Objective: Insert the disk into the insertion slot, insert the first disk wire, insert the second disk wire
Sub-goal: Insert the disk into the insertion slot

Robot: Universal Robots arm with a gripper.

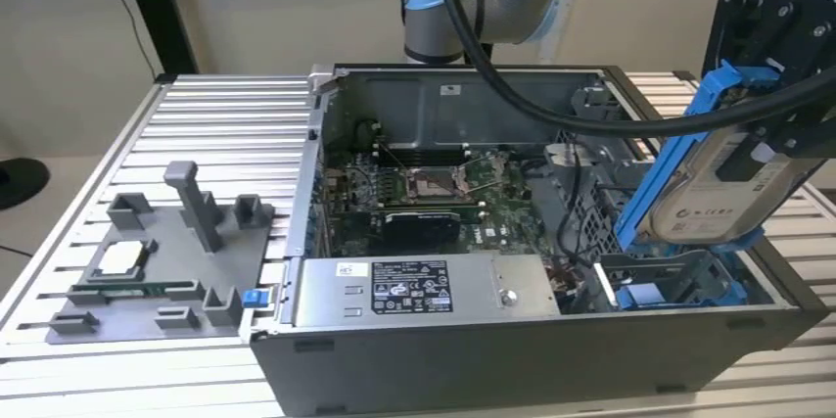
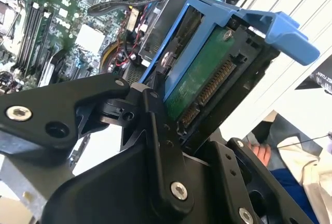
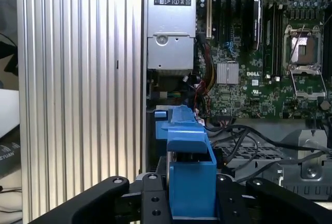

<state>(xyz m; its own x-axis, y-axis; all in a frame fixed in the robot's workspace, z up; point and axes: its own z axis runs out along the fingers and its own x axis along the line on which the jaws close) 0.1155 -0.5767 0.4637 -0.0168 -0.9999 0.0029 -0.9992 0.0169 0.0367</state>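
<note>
Hand [image 1: 768, 144] clenches the flat silver-grey hard drive in its bright blue plastic frame [image 1: 712, 183], tilted above the grey perforated-metal drive bay [image 1: 660, 286], not yet inside; drive judged rigid, fairly heavy, shock-sensitive; hold by frame edges, clear of the connector [image 2: 213, 85].

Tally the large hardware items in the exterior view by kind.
Silver-grey hard drive in a blue plastic frame: 1
Grey labelled metal power-supply box: 1
Grey plastic fixture tray: 1
Dark grey open computer case: 1
Total: 4
</note>
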